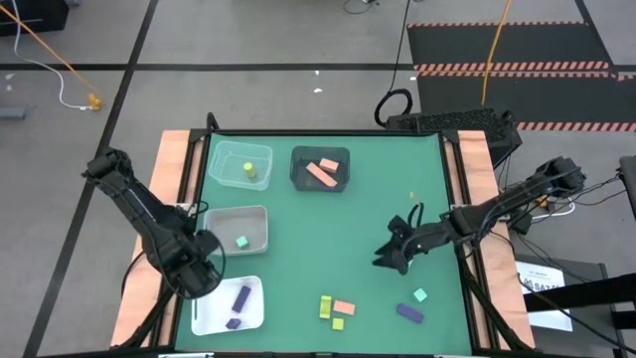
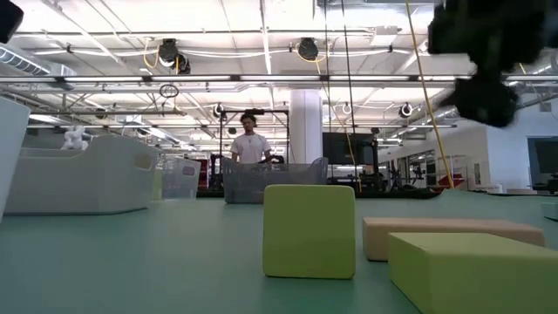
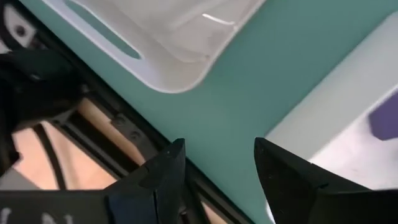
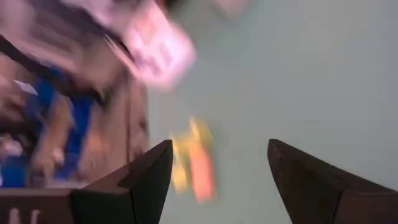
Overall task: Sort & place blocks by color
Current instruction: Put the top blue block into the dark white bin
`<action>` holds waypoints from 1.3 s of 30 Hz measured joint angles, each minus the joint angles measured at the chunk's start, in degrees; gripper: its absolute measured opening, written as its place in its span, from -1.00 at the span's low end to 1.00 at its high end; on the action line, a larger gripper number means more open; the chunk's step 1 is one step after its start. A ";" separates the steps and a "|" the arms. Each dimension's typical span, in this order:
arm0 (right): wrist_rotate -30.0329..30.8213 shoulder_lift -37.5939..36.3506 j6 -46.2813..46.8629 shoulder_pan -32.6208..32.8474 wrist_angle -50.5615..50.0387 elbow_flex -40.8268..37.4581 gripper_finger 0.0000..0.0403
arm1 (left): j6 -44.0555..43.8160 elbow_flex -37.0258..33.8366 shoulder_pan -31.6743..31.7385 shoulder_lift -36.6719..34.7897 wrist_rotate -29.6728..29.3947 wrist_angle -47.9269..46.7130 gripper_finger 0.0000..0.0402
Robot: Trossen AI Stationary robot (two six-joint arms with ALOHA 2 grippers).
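Blocks (image 1: pixel 334 307) on the bench look light and rigid, best pinched across flat sides; both pincers gape empty.

A person (image 2: pixel 252 139) stands beyond the green table (image 1: pixel 378 214), perhaps behind a grey basket (image 2: pixel 272 181).

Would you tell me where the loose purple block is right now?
In the high view the loose purple block lies on the green mat near the front right corner, just below a mint block and in front of the right gripper.
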 joint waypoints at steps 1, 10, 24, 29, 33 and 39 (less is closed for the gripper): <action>2.97 0.04 -1.41 -0.07 3.50 0.00 0.25 | 0.20 -0.01 0.25 0.00 0.00 -0.47 -0.05; 11.04 0.42 -24.48 -5.18 31.28 0.42 0.25 | -5.77 -0.01 0.83 0.02 -1.70 1.32 -0.05; 3.14 -2.59 -61.84 -6.04 -50.02 20.74 0.25 | -18.99 0.01 0.80 0.02 -2.09 8.84 -0.05; -4.03 0.07 -69.14 -6.02 -58.99 19.09 0.25 | -23.46 0.01 0.80 0.02 -4.60 9.30 -0.05; -4.44 2.35 -74.40 -6.02 -57.29 16.85 0.25 | -25.76 0.01 0.80 0.02 -6.87 9.47 -0.05; -7.60 6.00 -80.14 -5.15 -54.04 13.20 0.25 | -27.50 0.01 0.80 0.02 -7.49 9.71 -0.05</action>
